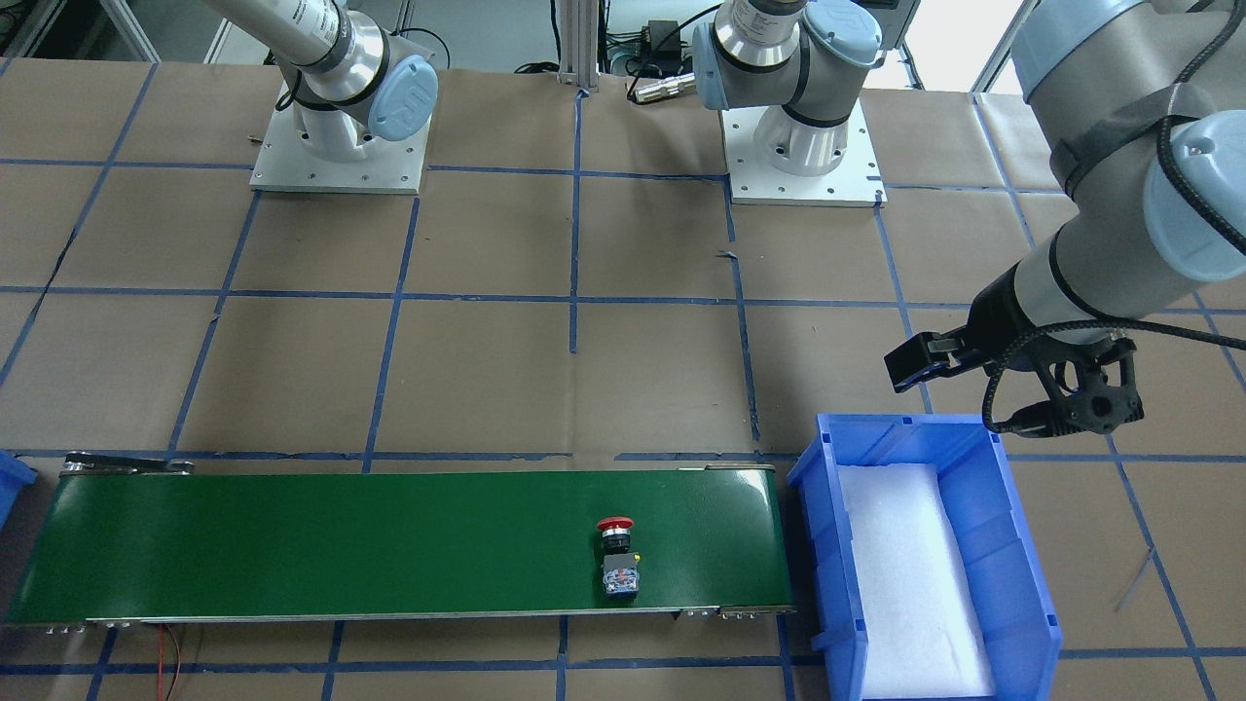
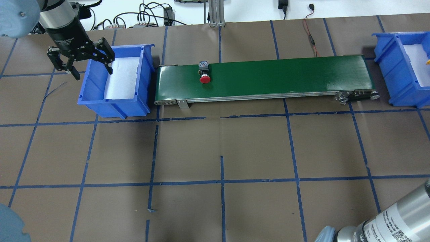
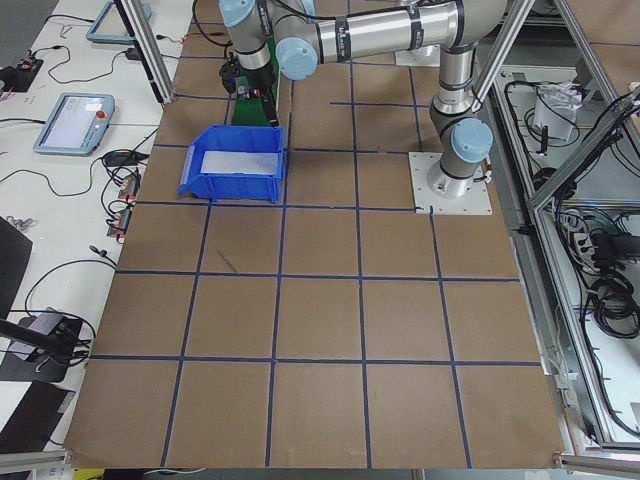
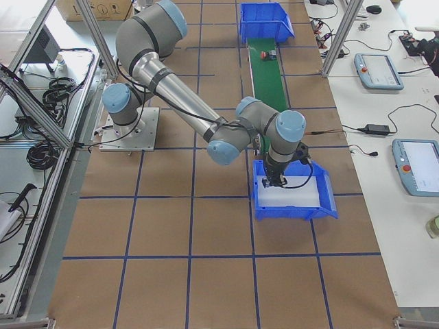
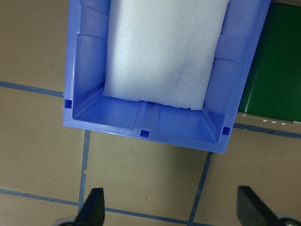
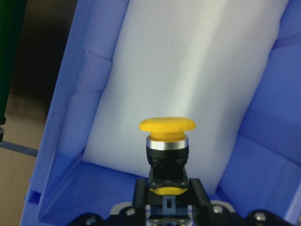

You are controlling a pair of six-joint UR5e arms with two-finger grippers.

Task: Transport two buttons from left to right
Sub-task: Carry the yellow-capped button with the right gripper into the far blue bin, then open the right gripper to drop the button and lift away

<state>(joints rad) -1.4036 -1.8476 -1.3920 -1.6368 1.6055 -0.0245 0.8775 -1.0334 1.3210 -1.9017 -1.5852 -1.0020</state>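
The table wore brown paper crossed by a grid of blue tape. In the front-facing view a green belt ran along its far side from the robot. The red button lay on the belt, cap toward the robot, near the end beside the left bin. A white foam pad lined that bin. The left gripper hung near the bin's robot-side end, spread wide and empty.

From overhead, the belt spanned the gap between that bin and the right bin, with cables trailing beyond the table.

The left side view showed a white bench alongside, carrying teach pendants and loose leads, and aluminium framing around the cell.

In the right side view the right gripper seemed to reach down into the right bin, though it was too small there to judge its hold.

The left wrist camera showed both fingertips far apart over bare paper, just outside the bin's end wall.

The right wrist camera showed the fingers clamped on the yellow button, held above the foam.
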